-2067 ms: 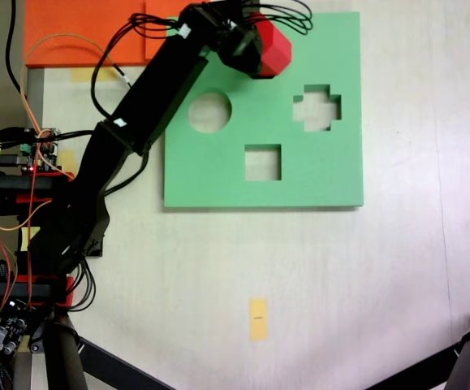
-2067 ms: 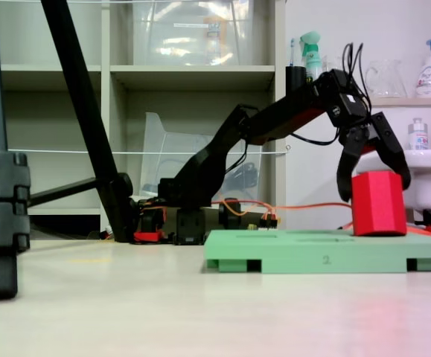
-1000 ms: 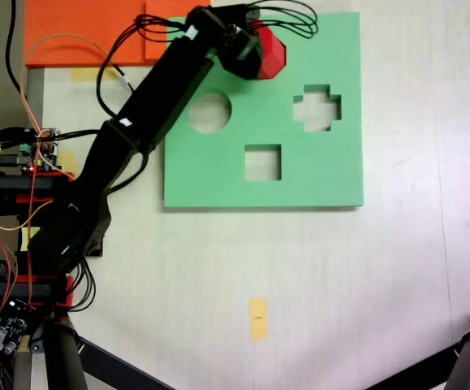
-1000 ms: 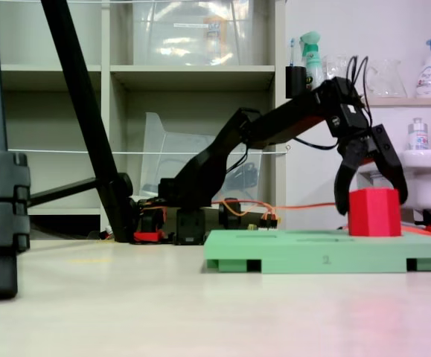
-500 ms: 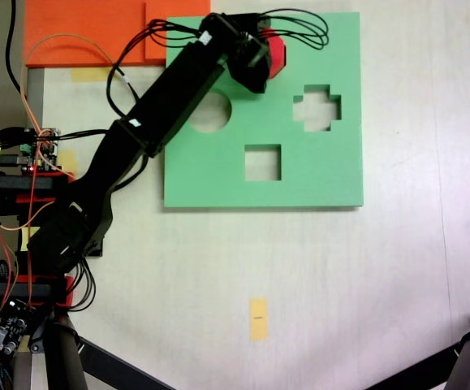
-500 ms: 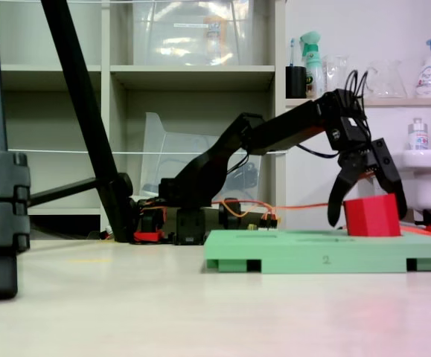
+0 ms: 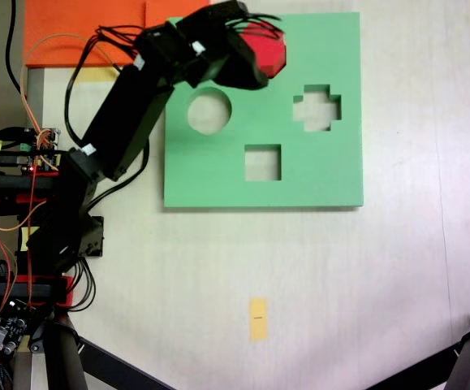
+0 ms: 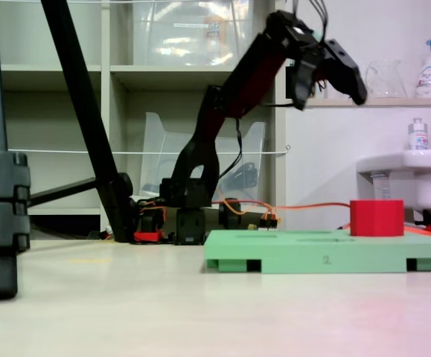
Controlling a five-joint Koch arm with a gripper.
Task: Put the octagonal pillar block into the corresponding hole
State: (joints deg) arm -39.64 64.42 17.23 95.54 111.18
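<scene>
Green foam board (image 7: 316, 175) lies upper centre of a fixed view on the pale desk (image 7: 340, 276). Above it the black arm (image 8: 222, 111) is raised, gripper (image 8: 327, 74) empty with jaws apart. Red block (image 8: 377, 218) sits sunk in its hole near the board's upper edge, apparently seated; the task looks done.

Arm raised high; gripper (image 8: 333, 80) jaws spread apart, holding nothing.
</scene>
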